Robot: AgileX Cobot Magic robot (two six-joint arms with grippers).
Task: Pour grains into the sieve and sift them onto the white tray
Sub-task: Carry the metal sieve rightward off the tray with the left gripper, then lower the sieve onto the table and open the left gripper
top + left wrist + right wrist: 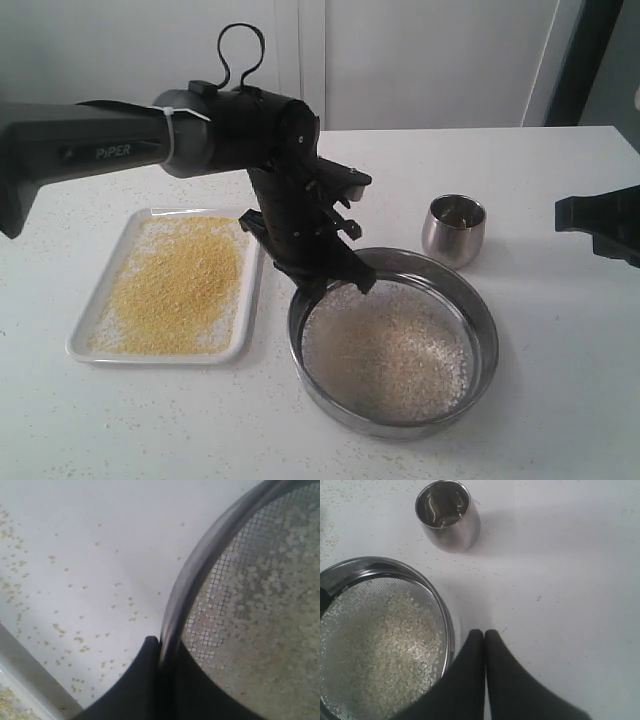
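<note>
Exterior view: the sieve (pixel 400 425) seems to rest on the table (pixel 560 400) just beside the white tray (pixel 90 345), with only whitish grains (pixel 385 350) on its mesh (the golden ones lie on the tray). I judge the sifting is finished. The left gripper (pixel 161 646) is pinched on the sieve's rim; next it needs only to let go. The right gripper (pixel 484 635) is closed, empty, near the steel cup (pixel 447 515).
</note>
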